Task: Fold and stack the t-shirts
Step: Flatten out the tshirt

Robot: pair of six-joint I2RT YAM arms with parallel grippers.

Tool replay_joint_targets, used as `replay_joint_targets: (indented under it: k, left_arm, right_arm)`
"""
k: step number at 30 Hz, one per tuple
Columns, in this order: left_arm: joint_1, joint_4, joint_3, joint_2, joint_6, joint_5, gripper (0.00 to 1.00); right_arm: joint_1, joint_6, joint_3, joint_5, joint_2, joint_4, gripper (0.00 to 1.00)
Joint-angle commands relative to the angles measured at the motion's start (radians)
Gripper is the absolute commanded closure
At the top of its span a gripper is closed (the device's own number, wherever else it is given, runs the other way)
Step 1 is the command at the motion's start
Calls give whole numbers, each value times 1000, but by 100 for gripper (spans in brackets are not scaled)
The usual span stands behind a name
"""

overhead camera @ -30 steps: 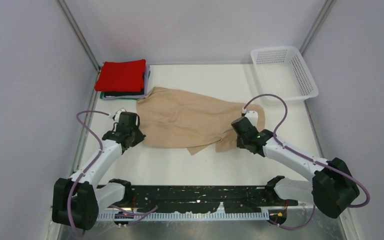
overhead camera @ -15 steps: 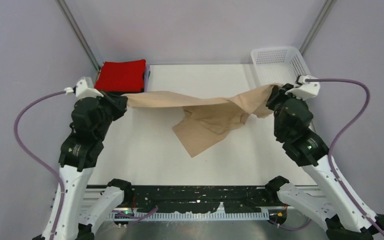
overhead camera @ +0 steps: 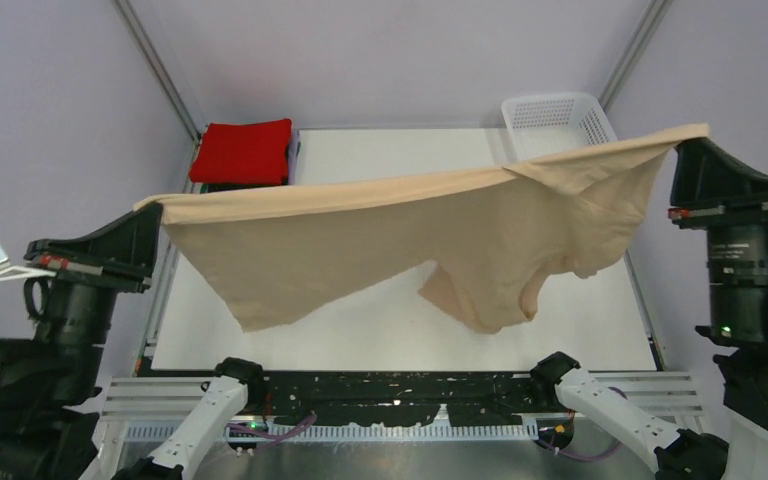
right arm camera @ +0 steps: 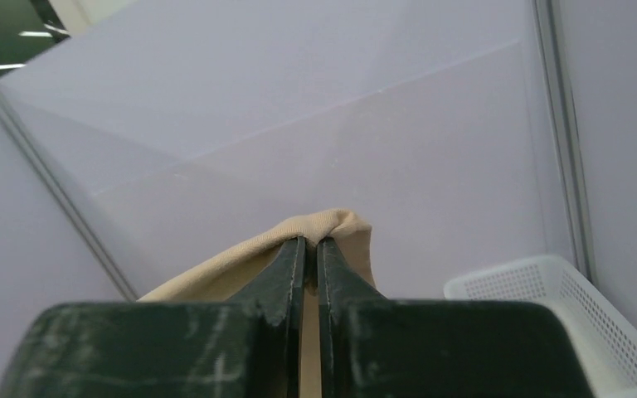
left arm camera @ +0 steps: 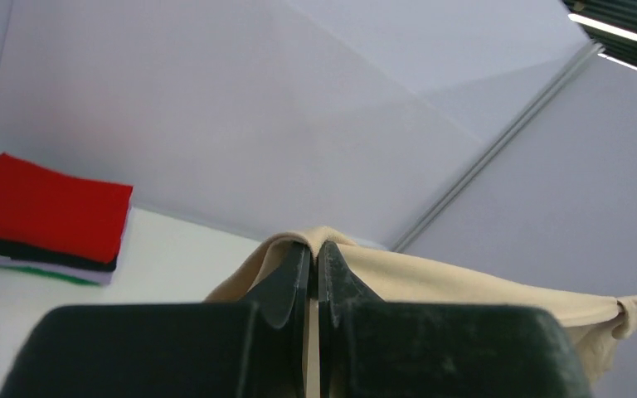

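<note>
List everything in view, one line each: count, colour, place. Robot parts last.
beige t-shirt: one, tan, hanging spread in the air above the table.
folded shirt stack: one, red on top, black, lavender and green edges beneath, far left corner.
mesh basket: one, white, far right corner.
table: one, white, under it all.
left gripper: one, black, shut on the shirt's left end.
right gripper: one, black, shut on the shirt's right end.

The t-shirt [overhead camera: 360, 240] is plain beige, the folded shirt [overhead camera: 244, 150] red, the basket [overhead camera: 545, 100] white.

The white table [overhead camera: 400, 155] carries a folded shirt stack [overhead camera: 245, 152] and mesh basket [overhead camera: 557, 122].
</note>
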Motion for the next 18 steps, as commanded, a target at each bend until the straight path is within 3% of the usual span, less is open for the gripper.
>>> replay_joint_targets:
  k: [1, 7, 13, 18]
  left_arm:
    - [2, -82, 155, 9, 77, 63, 100]
    - [2, -120, 272, 8, 89, 112, 100]
    - [2, -122, 268, 24, 97, 76, 100]
    - [2, -50, 113, 47, 97, -4, 100]
  right_arm:
    - [-3, -48, 213, -131, 37, -70, 95]
    - [-3, -50, 426, -239, 109, -212, 95]
    - [-3, -93, 420, -189, 103, -194, 95]
    - [-3, -144, 316, -65, 135, -131, 95]
